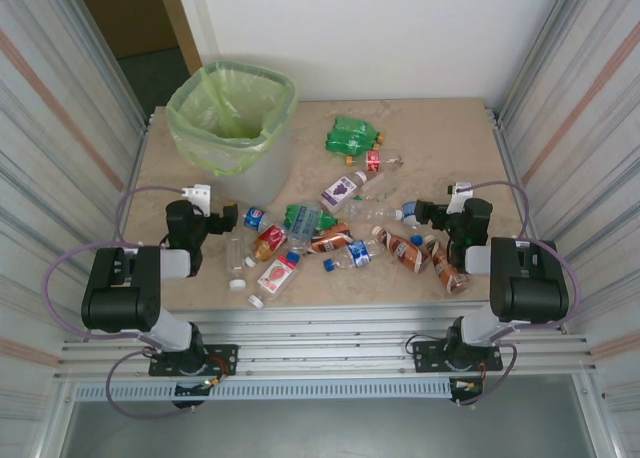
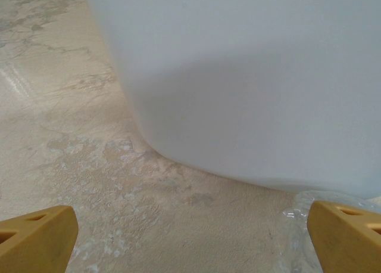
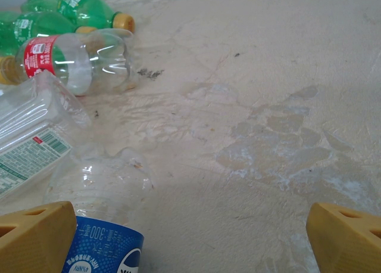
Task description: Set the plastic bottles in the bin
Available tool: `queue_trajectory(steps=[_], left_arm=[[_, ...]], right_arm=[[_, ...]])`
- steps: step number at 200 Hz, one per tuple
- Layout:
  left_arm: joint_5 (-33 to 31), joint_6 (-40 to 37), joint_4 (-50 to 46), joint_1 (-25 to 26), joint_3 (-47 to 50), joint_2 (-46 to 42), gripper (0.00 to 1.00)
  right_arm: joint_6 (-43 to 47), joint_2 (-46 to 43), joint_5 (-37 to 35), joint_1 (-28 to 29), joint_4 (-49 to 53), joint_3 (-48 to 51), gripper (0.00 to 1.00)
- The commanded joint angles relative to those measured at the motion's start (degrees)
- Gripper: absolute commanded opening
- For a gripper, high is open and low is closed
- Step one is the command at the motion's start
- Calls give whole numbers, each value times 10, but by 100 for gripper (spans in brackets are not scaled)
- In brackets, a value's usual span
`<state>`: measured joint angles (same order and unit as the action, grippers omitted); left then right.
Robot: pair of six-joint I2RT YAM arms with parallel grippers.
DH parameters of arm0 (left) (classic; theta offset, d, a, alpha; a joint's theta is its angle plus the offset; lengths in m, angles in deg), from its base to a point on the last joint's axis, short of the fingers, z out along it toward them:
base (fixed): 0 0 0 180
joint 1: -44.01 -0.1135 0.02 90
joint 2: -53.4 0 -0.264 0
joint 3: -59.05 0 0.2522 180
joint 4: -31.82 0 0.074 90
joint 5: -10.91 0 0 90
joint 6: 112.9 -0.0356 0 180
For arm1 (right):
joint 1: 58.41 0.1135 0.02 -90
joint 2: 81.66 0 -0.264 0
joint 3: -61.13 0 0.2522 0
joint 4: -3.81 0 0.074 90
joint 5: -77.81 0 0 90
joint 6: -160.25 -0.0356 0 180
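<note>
Handling plastic bottles (image 1: 330, 240): they look empty, light, crushed and slick, so I'd pinch across a label band or at the stiffer neck; strewn mid-surface (image 1: 440, 138).
bin (image 1: 265, 168): far-left corner of the surface.
left end effector (image 2: 190, 240): spread wide, empty, low beside the bin wall; clear crumpled bottle (image 2: 297, 210) by its right finger.
right end effector (image 3: 190, 237): spread wide, empty; blue-labelled bottle (image 3: 104, 246) by its left finger.
</note>
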<state>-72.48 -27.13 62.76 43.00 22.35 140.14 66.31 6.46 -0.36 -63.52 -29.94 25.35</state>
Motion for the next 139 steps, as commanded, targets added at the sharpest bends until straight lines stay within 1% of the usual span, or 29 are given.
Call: queue_trajectory(steps=[1, 105, 139], left_arm=[[5, 2, 1, 5, -9, -1, 99], [2, 4, 4, 6, -7, -3, 99], [-12, 10, -10, 5, -3, -35, 99]], right_arm=[[10, 0, 0, 2, -2, -3, 98], [4, -1, 0, -2, -2, -3, 98], [-5, -9, -11, -6, 11, -7, 98]])
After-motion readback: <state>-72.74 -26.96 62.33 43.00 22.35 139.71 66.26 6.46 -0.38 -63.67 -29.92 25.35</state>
